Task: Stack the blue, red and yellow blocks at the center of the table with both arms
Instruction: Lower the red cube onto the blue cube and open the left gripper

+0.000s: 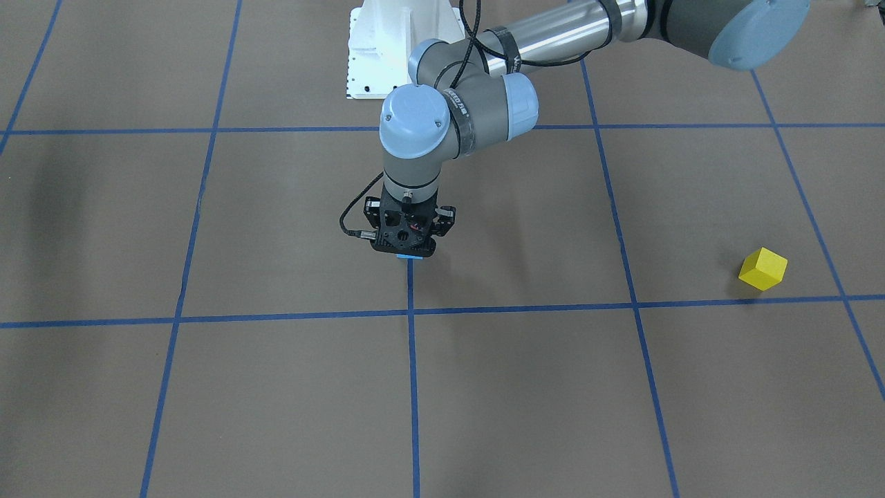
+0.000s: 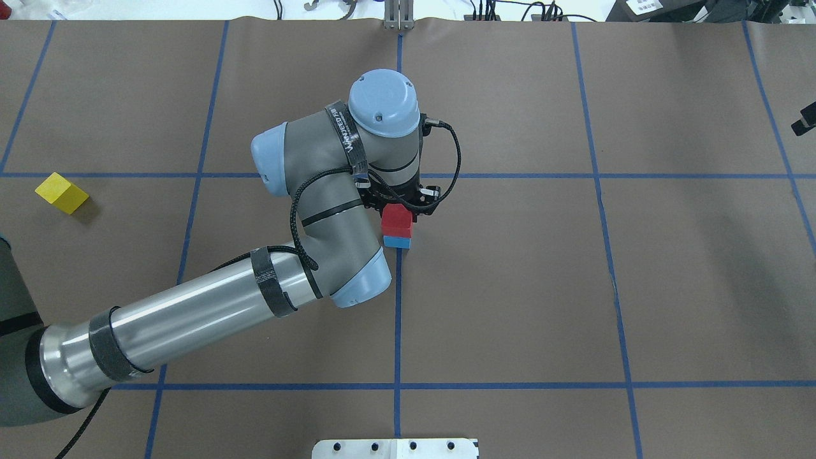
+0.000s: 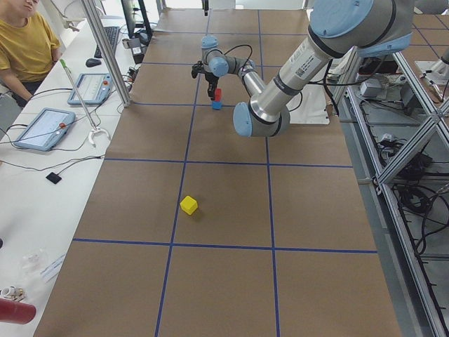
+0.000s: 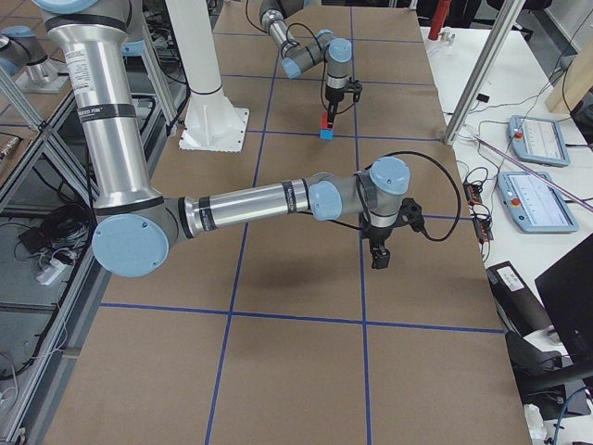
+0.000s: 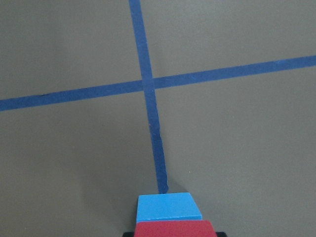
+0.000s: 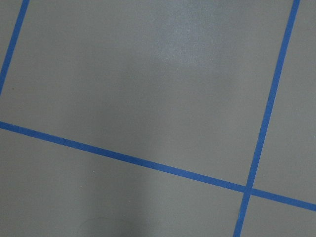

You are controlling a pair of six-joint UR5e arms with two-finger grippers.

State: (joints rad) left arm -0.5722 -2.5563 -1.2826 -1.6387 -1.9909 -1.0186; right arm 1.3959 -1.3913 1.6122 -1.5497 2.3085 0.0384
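Note:
My left gripper point(image 2: 400, 211) stands at the table's centre, shut on the red block point(image 2: 396, 219). The red block sits on top of the blue block point(image 2: 397, 241). In the left wrist view the red block point(image 5: 175, 229) lies at the bottom edge with the blue block point(image 5: 169, 207) just above it in the picture. From the front only a sliver of blue point(image 1: 409, 256) shows under the left gripper point(image 1: 405, 243). The yellow block point(image 2: 61, 192) lies alone at the far left, at the far right seen from the front point(image 1: 762, 269). My right gripper point(image 4: 379, 258) hangs over bare table at the right end; I cannot tell whether it is open.
Blue tape lines point(image 2: 398, 319) divide the brown table into squares. The white robot base plate point(image 1: 387, 48) stands behind the stack. A person in yellow point(image 3: 24, 42) sits by side tables with tablets point(image 3: 43, 128). The right wrist view shows only bare table and tape lines point(image 6: 123, 158).

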